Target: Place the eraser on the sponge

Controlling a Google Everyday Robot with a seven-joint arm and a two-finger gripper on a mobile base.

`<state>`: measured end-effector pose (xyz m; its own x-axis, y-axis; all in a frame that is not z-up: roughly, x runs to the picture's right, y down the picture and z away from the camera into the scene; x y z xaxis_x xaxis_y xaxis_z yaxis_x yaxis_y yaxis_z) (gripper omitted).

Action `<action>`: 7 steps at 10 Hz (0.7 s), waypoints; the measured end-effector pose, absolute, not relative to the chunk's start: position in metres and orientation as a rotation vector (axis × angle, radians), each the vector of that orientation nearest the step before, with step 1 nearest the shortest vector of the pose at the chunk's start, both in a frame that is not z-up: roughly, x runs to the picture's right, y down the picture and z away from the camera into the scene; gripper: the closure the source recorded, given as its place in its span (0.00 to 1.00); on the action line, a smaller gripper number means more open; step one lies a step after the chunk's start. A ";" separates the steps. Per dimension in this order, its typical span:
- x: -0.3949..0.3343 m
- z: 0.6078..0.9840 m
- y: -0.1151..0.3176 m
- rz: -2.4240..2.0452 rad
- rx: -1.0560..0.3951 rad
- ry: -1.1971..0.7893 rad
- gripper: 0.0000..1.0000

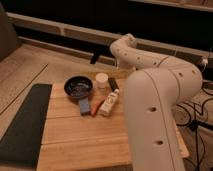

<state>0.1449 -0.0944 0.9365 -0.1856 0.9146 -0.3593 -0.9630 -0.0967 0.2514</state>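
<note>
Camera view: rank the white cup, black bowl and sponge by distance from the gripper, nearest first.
The gripper is beyond the far edge of the wooden board.
1. white cup: back centre, just in front of it.
2. black bowl: back left, only slightly farther.
3. sponge: in front of the bowl, clearly farthest.

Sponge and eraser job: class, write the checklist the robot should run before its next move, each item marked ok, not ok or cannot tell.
1. Sponge top bare: ok.
2. Eraser picked out: cannot tell; white bar or dark piece.
3. Gripper open: ok.
4. Gripper above the objects: not ok; it is beyond the far edge of the table.
5. Room beside sponge: not ok; bowl and orange piece lie close.
</note>
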 end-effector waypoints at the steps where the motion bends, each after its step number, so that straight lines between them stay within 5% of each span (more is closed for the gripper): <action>1: 0.143 0.948 -0.087 1.651 -0.143 0.529 0.35; 7: 0.091 0.987 -0.098 1.523 -0.268 0.441 0.35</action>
<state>0.0908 -0.0977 0.9874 -0.0081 0.8992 -0.4374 -0.9938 0.0411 0.1028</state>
